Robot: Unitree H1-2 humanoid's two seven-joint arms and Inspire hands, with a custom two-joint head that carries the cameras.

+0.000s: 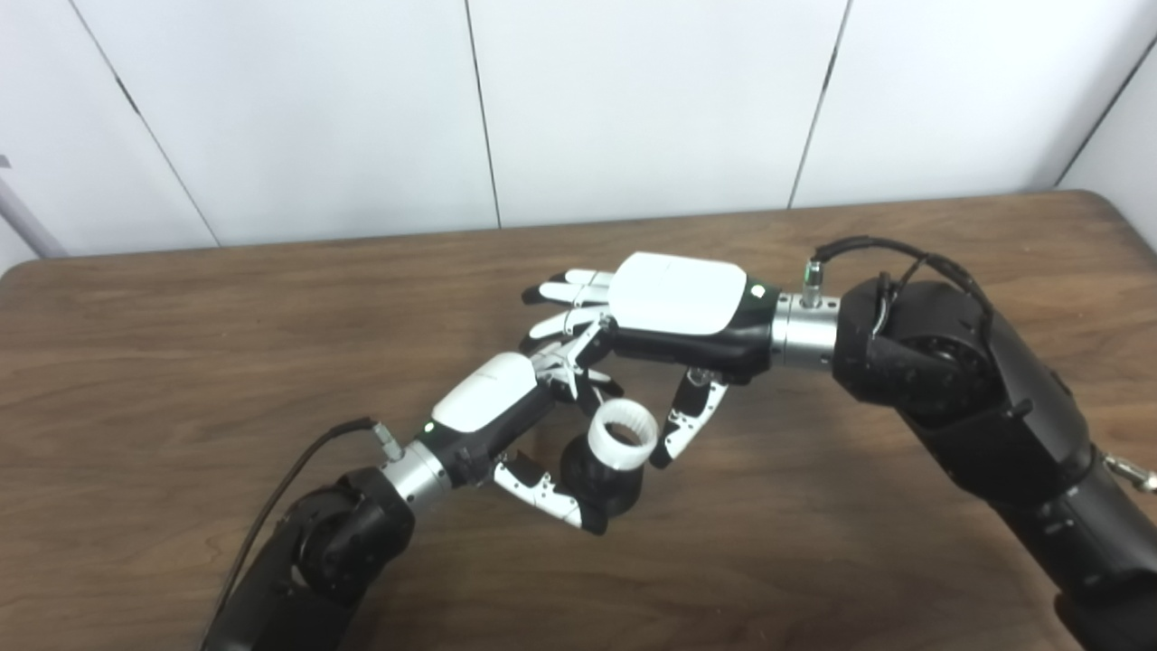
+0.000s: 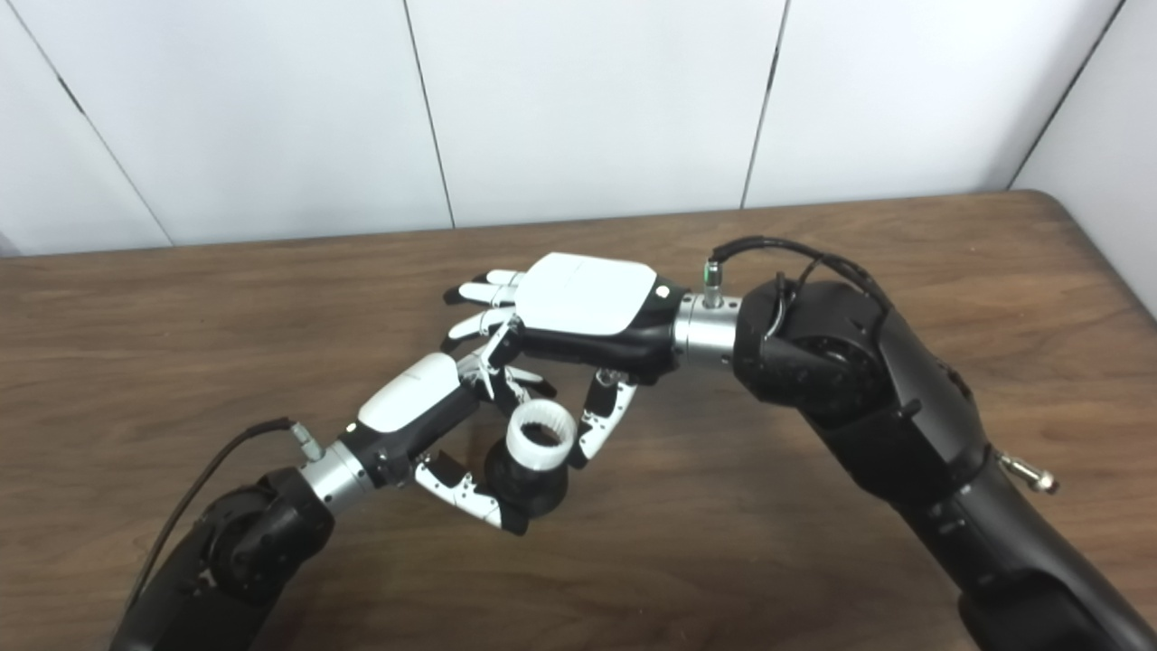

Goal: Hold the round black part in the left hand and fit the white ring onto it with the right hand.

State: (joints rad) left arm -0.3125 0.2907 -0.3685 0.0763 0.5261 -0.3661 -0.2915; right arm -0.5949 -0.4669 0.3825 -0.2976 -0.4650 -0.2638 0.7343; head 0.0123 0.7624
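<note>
Nearest me, my left hand (image 1: pixel 493 407) gripped the round black part (image 1: pixel 604 479) between thumb and fingers, above the middle of the brown table (image 1: pixel 181 362). On that part sat the white ring (image 1: pixel 622 434), its open mouth tilted up and toward the near side. My right hand (image 1: pixel 673 303) hovered just above and behind it, holding the ring between thumb and index finger, its thumb (image 1: pixel 682 420) just right of the ring.
</note>
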